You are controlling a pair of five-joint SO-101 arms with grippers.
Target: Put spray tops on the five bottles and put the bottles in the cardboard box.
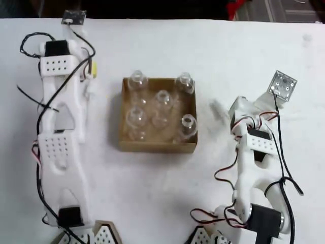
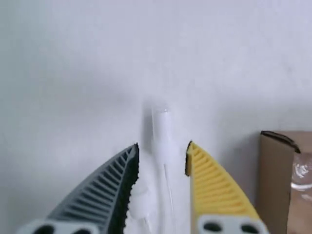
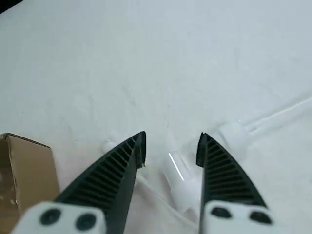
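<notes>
**Bottles boxed, tops loose on the table**

Middle of the table: an open box holding five clear bottles, all upright, four toward the corners and one in the centre. Necks look open, though too blurred to say for sure

Left arm: lies stretched along the table's left side, beside the box but apart from it. Left gripper: points down at the table, grey finger and yellow finger moderately parted. In the gap between them: a white spray top with a thin tube running back under the gripper. Cannot tell whether it touches either finger. Near the yellow finger: a corner of the box, with part of a bottle showing inside

Right arm: sits folded on the far side of the box, wrist turned toward it. Right gripper: hangs low over the table, both black fingers moderately apart, closed on nothing. Between the fingers, flat on the table: a second top. Just beyond one fingertip: a third top, its long tube stretching away across the table. Off to the other finger's side: an edge of the box, apart from the gripper
</notes>
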